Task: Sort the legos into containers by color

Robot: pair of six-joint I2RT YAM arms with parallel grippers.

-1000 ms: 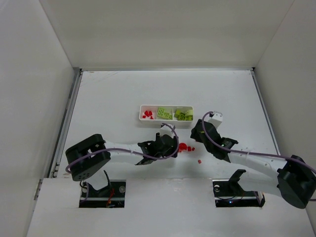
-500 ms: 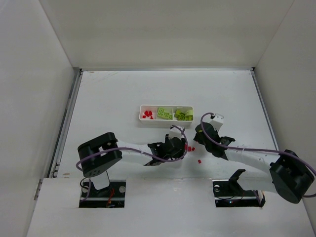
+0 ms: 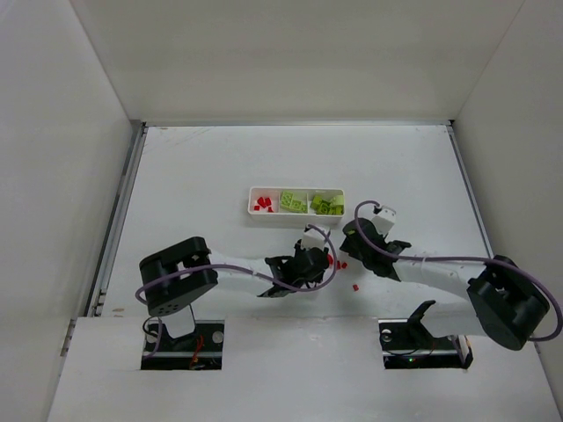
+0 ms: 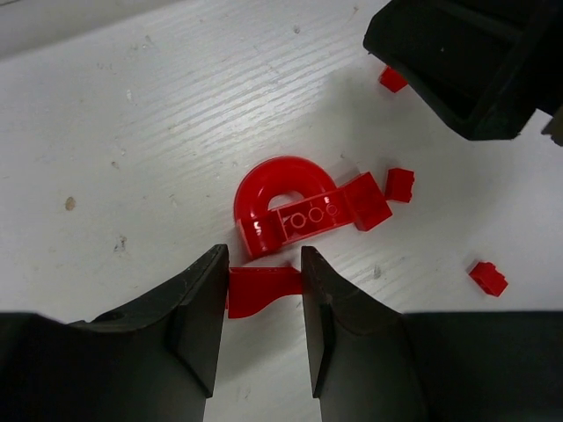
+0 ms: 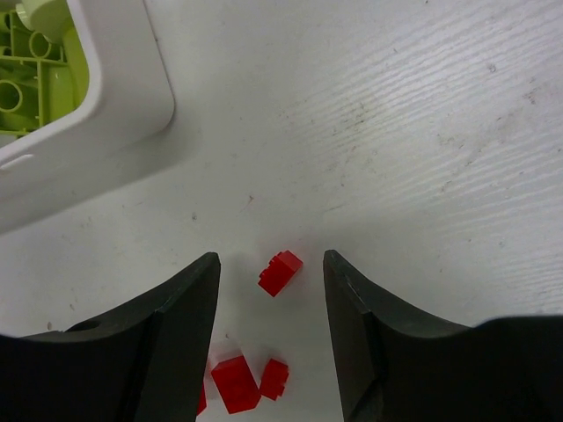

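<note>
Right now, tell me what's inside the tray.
The tray holds red legos in its left compartment, green legos in the middle and right ones. Anything beneath the piles is covered.

Left end effector (image 4: 262, 265) has closed in around a red lego (image 4: 264, 290).

You have a white table (image 3: 211, 167) with faint wood grain and a few dark specks, plain white walls (image 3: 290, 53) at its far, left and right edges, a metal rail (image 3: 117, 220) along the left edge, a white panel (image 3: 299, 374) over the near edge, two dark cutouts (image 3: 211, 343) in it
</note>
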